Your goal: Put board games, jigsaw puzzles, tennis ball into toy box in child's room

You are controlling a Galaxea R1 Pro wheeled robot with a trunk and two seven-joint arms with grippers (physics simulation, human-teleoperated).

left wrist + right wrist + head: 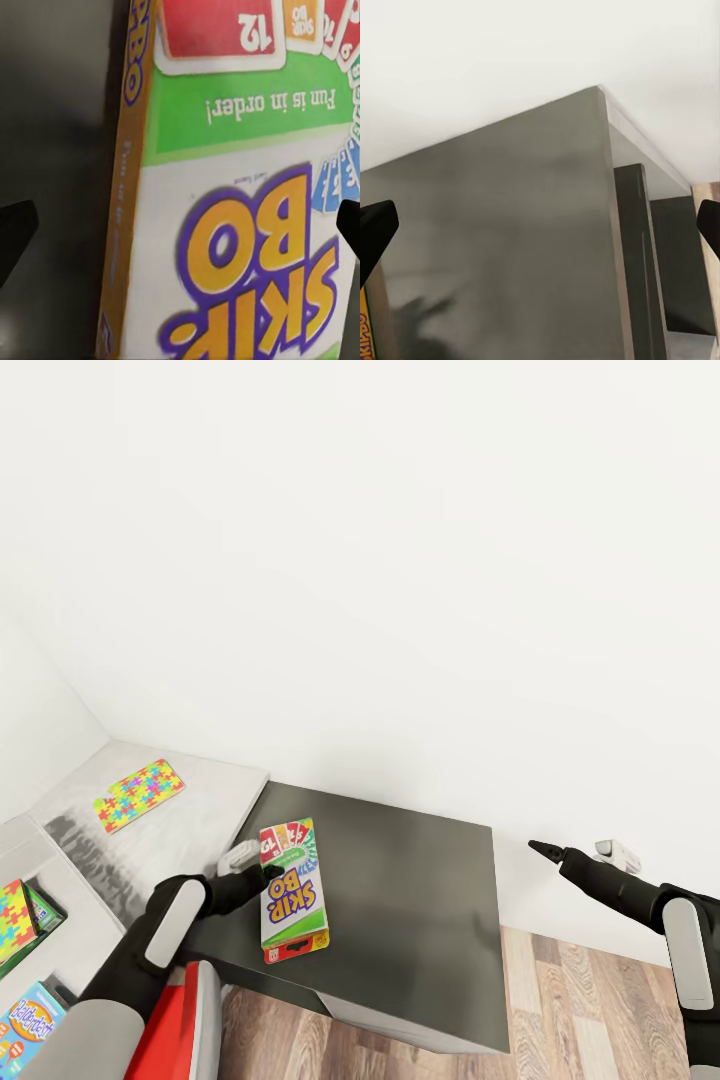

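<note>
— How do the jaws stand?

— The left gripper [184, 221] is spread wide over the Skip-Bo board game [293, 890], one fingertip [16, 229] off the box's orange edge above the dark table [420, 900], the other over the lid. Whether either pad touches the box, I cannot tell. The right gripper [540, 225] is also wide apart, holding nothing, out past the table's far corner above the wood floor [600, 1000].

— What lies around?

— The game lies flat near the table's left edge. Beside the table sits a pale tabletop, with a jigsaw puzzle [138, 795] lying on it. Further left are another puzzle-patterned box [14, 918] and a blue game box [25, 1025]. A red object [175, 1025] sits under the left arm.
</note>
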